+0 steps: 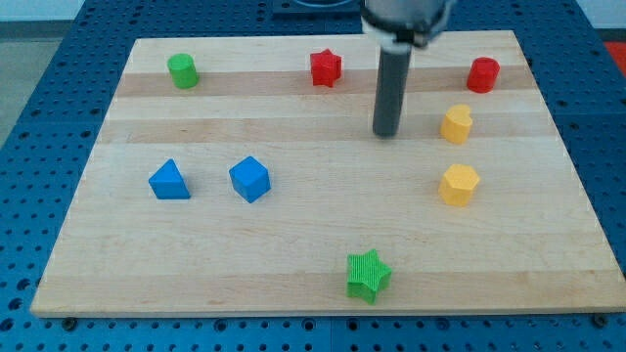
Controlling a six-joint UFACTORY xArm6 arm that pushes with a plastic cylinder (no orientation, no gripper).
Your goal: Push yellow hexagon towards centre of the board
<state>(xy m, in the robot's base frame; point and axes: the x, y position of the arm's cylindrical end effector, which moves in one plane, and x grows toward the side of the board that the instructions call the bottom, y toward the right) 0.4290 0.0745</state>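
The yellow hexagon [459,185] lies on the wooden board [323,244] at the view's right, a little below mid height. A second yellow block [456,124], shape unclear, sits just above it. My tip [387,134] rests on the board up and to the left of the hexagon, and left of the upper yellow block. It touches no block.
A red star [326,67] and a red cylinder [482,74] sit near the view's top. A green cylinder [182,70] is at top left. A blue triangular block [169,181] and a blue cube [249,179] lie at left. A green star [368,275] is near the bottom.
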